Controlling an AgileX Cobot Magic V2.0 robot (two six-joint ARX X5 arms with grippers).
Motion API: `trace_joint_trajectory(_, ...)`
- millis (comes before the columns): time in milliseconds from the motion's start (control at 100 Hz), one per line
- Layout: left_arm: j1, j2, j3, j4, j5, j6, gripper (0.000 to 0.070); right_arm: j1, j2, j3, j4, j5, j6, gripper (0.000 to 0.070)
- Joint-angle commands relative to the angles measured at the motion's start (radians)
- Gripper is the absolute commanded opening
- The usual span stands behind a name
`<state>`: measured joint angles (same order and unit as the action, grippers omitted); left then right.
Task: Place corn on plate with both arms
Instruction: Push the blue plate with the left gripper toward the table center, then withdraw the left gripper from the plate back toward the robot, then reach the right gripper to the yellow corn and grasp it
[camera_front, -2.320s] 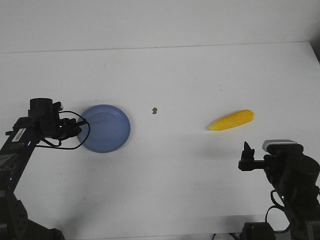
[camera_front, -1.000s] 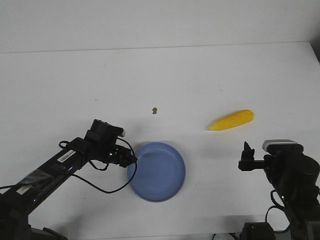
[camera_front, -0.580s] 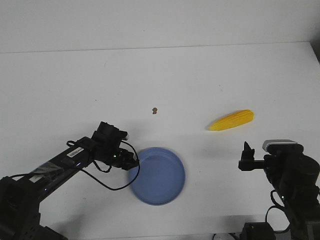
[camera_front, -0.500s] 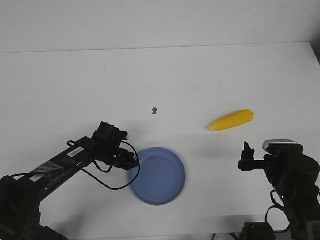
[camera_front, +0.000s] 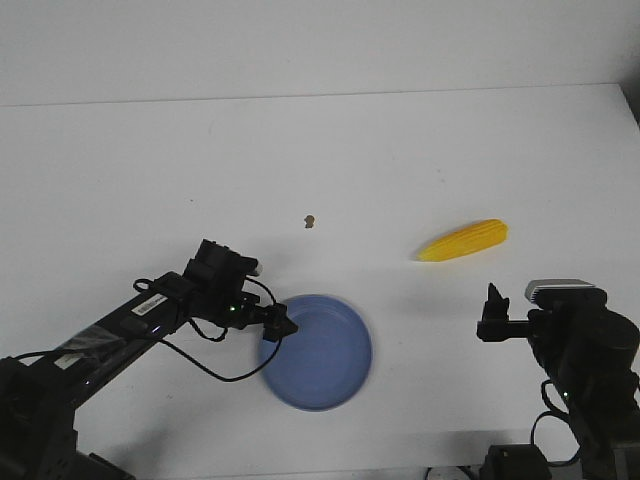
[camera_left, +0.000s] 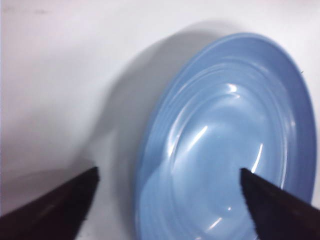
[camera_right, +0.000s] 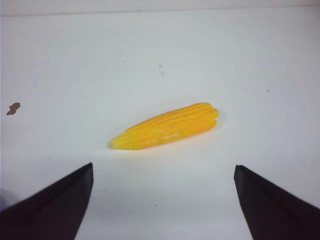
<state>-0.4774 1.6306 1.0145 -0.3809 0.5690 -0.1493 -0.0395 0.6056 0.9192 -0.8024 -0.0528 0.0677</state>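
Note:
The yellow corn (camera_front: 463, 240) lies bare on the white table at the right, well apart from the periwinkle-blue plate (camera_front: 322, 352) near the front middle. My left gripper (camera_front: 279, 326) is at the plate's left rim, open. In the left wrist view the gripper (camera_left: 168, 171) has its fingers spread wide with the plate (camera_left: 225, 125) rim between them, touching neither. My right gripper (camera_front: 492, 314) hovers in front of the corn, open and holding nothing. In the right wrist view the corn (camera_right: 165, 126) lies just beyond the gripper (camera_right: 163, 166).
A small brown speck (camera_front: 311, 220) sits on the table behind the plate and also shows as a brown speck (camera_right: 13, 108) in the right wrist view. The table's far edge runs across the back.
The left arm dragged the plate from the left to the front middle. Its fingers have now opened off the rim. The right arm and the corn have not moved.

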Motion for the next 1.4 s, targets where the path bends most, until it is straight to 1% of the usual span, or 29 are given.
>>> trace_joint_trajectory(0,0.010,0.030,-0.003,-0.017,-0.038,-0.002,0.0700,0.001,0.004,0.012,0.010,-0.001,0.010,0.0593)
trace_joint_trajectory(60,0.019,0.022,-0.003,-0.013,-0.041,-0.002,0.0700,0.001,0.004,0.012,0.009,-0.001,0.011,0.0593)
trace_joint_trajectory(120,0.031,0.005,-0.003,-0.005,-0.068,-0.002,0.0700,0.001,0.004,0.012,0.010,0.000,0.011,0.0593)
trace_joint_trajectory(280,0.086,-0.113,-0.003,0.048,-0.204,-0.002,0.0700,0.001,0.004,0.012,0.010,-0.001,0.043,0.0593)
trace_joint_trajectory(400,0.154,-0.243,-0.004,0.066,-0.281,0.015,0.0700,0.001,0.004,0.012,0.010,-0.001,0.050,0.0593)
trace_joint_trajectory(540,0.247,-0.391,-0.004,0.010,-0.393,0.087,0.0700,0.001,0.005,0.012,0.009,-0.001,0.079,0.0595)
trace_joint_trajectory(670,0.324,-0.476,-0.004,-0.075,-0.447,0.132,0.0700,0.001,0.011,0.012,0.009,0.001,0.113,0.0599)
trace_joint_trajectory(770,0.354,-0.498,-0.004,-0.115,-0.463,0.150,0.0700,0.000,0.045,0.012,0.007,0.005,0.146,0.0637)
trace_joint_trajectory(810,0.359,-0.499,-0.004,-0.126,-0.468,0.158,0.0700,0.000,0.068,0.012,0.006,0.011,0.166,0.0638)
trace_joint_trajectory(900,0.360,-0.499,-0.004,-0.126,-0.467,0.158,0.0700,-0.001,0.143,0.012,0.005,0.062,0.232,0.0643)
trace_joint_trajectory(940,0.360,-0.499,-0.004,-0.120,-0.467,0.158,0.0700,-0.002,0.184,0.012,0.007,0.081,0.262,0.0664)
trace_joint_trajectory(970,0.360,-0.499,-0.004,-0.116,-0.467,0.158,0.0700,-0.004,0.218,0.012,0.012,0.087,0.282,0.0696)
trace_joint_trajectory(1020,0.358,-0.499,-0.004,-0.113,-0.462,0.158,0.0700,-0.012,0.277,0.012,0.027,0.084,0.311,0.0700)
trace_joint_trajectory(1140,0.358,-0.499,-0.004,-0.111,-0.455,0.157,0.0700,-0.033,0.418,0.012,0.103,0.045,0.346,0.0700)
trace_joint_trajectory(1270,0.358,-0.499,-0.004,-0.107,-0.452,0.147,0.0700,-0.048,0.556,0.012,0.231,-0.010,0.459,0.0700)
trace_joint_trajectory(1330,0.358,-0.499,-0.004,-0.104,-0.435,0.145,0.0700,-0.055,0.608,0.012,0.286,-0.056,0.507,0.0700)
trace_joint_trajectory(1390,0.358,-0.499,-0.004,-0.099,-0.413,0.141,0.0700,-0.055,0.652,0.012,0.334,-0.085,0.546,0.0700)
